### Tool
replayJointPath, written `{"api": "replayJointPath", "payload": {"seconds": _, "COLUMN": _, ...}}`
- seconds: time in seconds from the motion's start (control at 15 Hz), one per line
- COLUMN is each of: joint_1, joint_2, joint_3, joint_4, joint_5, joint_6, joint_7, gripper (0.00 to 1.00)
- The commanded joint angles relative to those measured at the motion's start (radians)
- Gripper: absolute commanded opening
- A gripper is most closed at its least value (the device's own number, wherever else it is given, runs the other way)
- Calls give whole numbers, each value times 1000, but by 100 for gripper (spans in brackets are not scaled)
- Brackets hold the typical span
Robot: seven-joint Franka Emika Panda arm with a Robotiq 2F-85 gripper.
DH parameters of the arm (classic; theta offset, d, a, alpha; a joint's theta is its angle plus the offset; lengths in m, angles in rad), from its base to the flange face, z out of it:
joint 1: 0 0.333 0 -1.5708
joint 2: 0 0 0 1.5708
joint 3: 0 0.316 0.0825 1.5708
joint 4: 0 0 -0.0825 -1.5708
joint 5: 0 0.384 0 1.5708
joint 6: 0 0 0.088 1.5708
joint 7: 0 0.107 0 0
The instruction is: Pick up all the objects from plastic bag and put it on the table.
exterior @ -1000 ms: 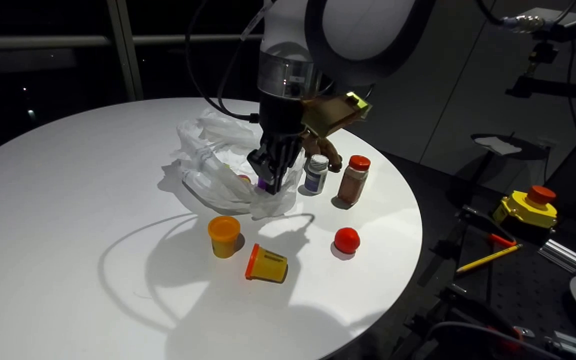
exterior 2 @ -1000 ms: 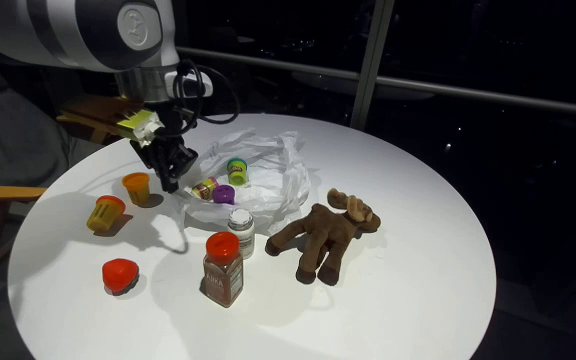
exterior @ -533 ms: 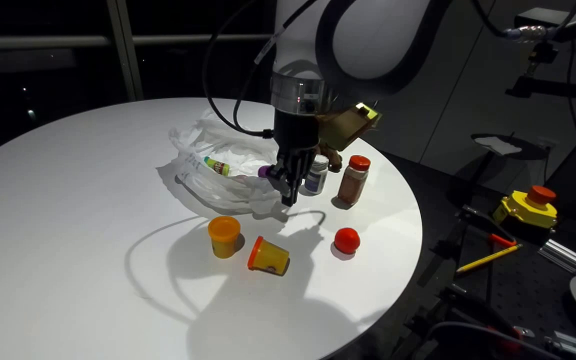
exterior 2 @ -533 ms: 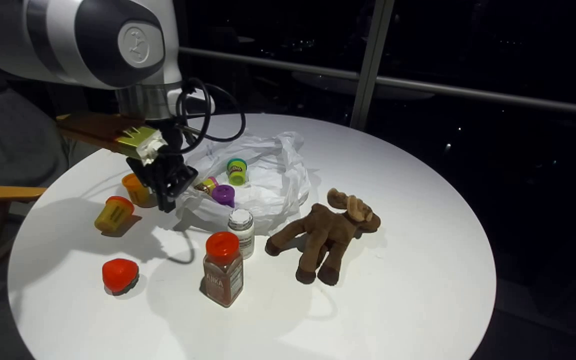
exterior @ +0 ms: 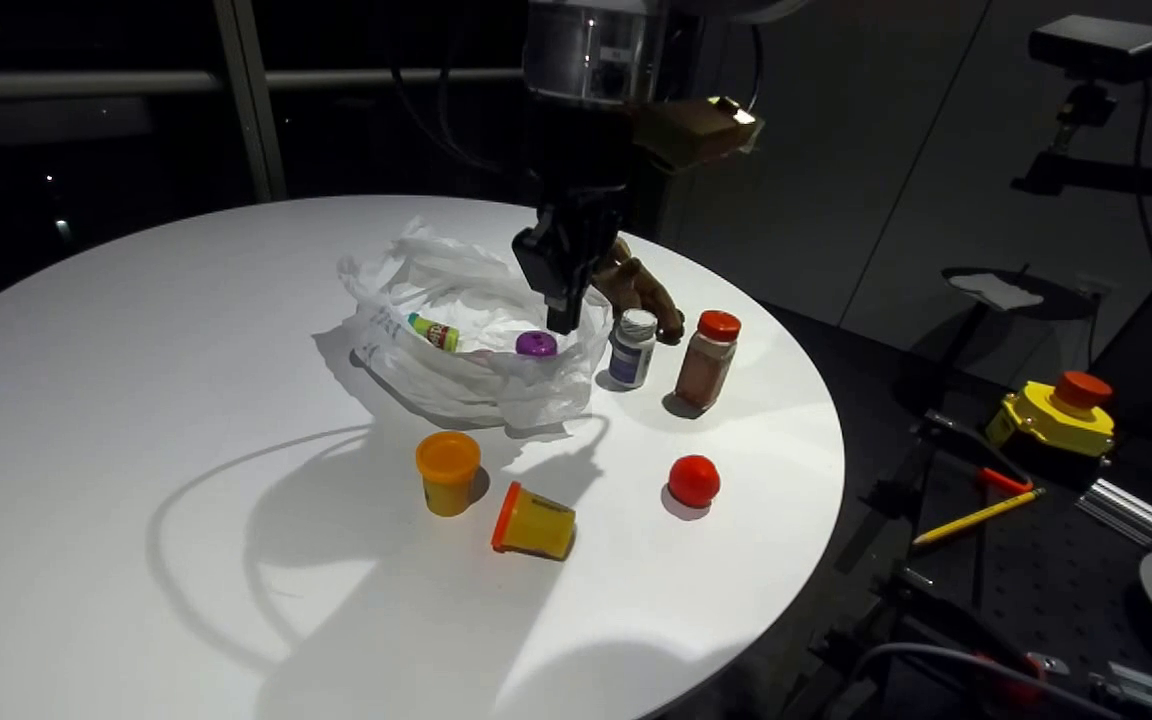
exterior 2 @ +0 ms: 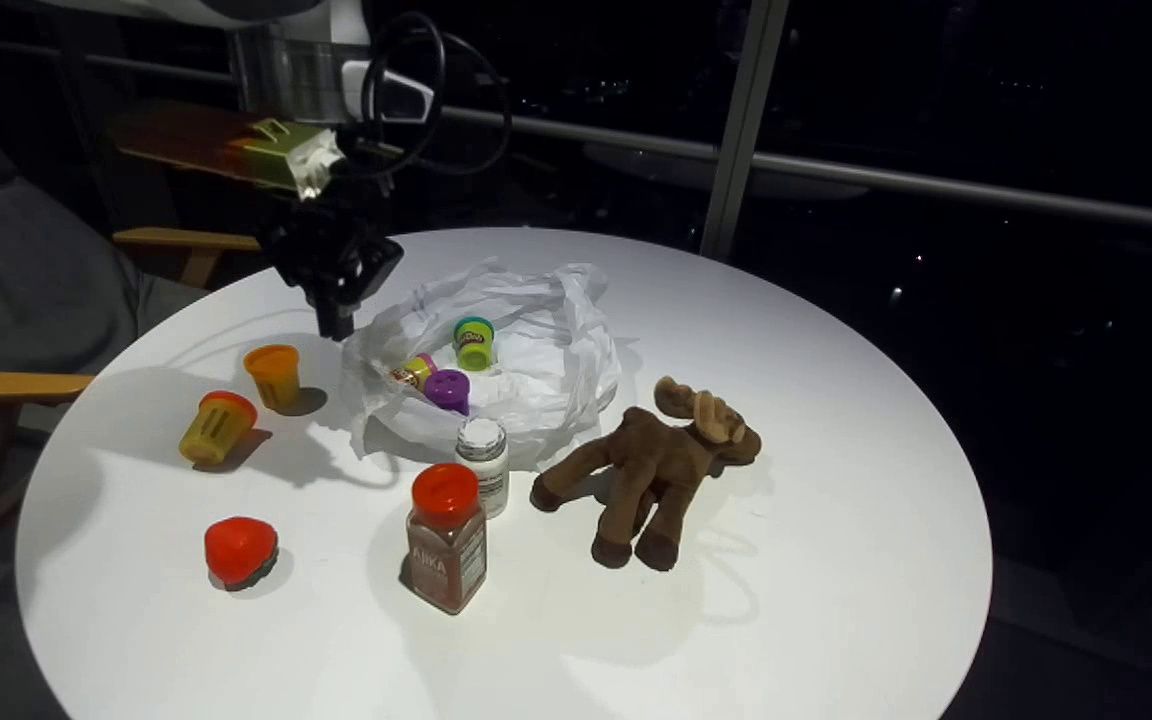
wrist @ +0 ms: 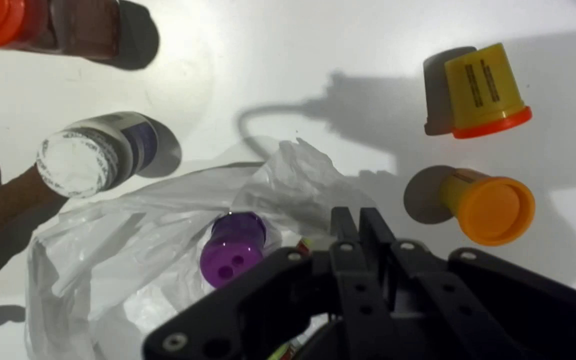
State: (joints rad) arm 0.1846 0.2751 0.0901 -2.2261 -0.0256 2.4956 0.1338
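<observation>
The white plastic bag (exterior: pixel 436 392) lies open on the table and also shows in an exterior view (exterior 2: pixel 586 330). Inside are a purple tub (exterior 2: pixel 448 390), a lime tub with a teal lid (exterior 2: pixel 474 343) and a yellow tub with a pink lid (exterior 2: pixel 418 370). The purple tub is plain in the wrist view (wrist: pixel 233 250); the pink-lidded one is mostly hidden there. My gripper (wrist: pixel 358 215) hangs above the bag's rim, touching nothing, and shows in both exterior views (exterior: pixel 563 325) (exterior 2: pixel 336 330). Its fingers are drawn together to a narrow gap with nothing visible between them.
On the table (exterior: pixel 136 400) are an upright orange-lidded tub (exterior: pixel 448 475), a yellow tub on its side (exterior: pixel 541 524), a red ball-like object (exterior: pixel 694 481), a white bottle (exterior: pixel 632 350), a red-capped jar (exterior: pixel 708 360) and a brown plush moose (exterior 2: pixel 656 460).
My gripper dipped beside the bag's rim, then rose above it, empty. The purple tub is less hidden in an exterior view. The yellow tub on its side has rolled slightly.
</observation>
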Motion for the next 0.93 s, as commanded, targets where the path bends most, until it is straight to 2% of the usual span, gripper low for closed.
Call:
{"api": "replayJointPath", "payload": {"seconds": 0.0, "joint_1": -16, "joint_2": 10, "joint_3": 14, "joint_4": 54, "joint_5": 19, "joint_6": 8, "joint_7": -21, "gripper": 12}}
{"api": "replayJointPath", "payload": {"seconds": 0.07, "joint_1": -13, "joint_2": 23, "joint_3": 13, "joint_4": 65, "joint_5": 14, "joint_6": 4, "joint_7": -16, "gripper": 13}}
{"api": "replayJointPath", "payload": {"seconds": 0.13, "joint_1": -14, "joint_2": 28, "joint_3": 18, "joint_4": 76, "joint_5": 24, "joint_6": -15, "joint_7": -20, "gripper": 37}}
{"api": "replayJointPath", "payload": {"seconds": 0.27, "joint_1": -15, "joint_2": 36, "joint_3": 22, "joint_4": 101, "joint_5": 31, "joint_6": -51, "joint_7": -26, "gripper": 39}}
{"api": "replayJointPath", "payload": {"seconds": 0.4, "joint_1": -16, "joint_2": 22, "joint_3": 19, "joint_4": 129, "joint_5": 21, "joint_6": -113, "joint_7": -30, "gripper": 51}}
{"api": "replayJointPath", "payload": {"seconds": 0.73, "joint_1": 5, "joint_2": -26, "joint_3": 15, "joint_4": 237, "joint_5": -46, "joint_6": -349, "joint_7": -10, "gripper": 89}}
{"api": "replayJointPath", "payload": {"seconds": 0.87, "joint_1": 1, "joint_2": -1, "joint_3": 19, "joint_4": 287, "joint_5": -68, "joint_6": -366, "joint_7": -45, "gripper": 100}}
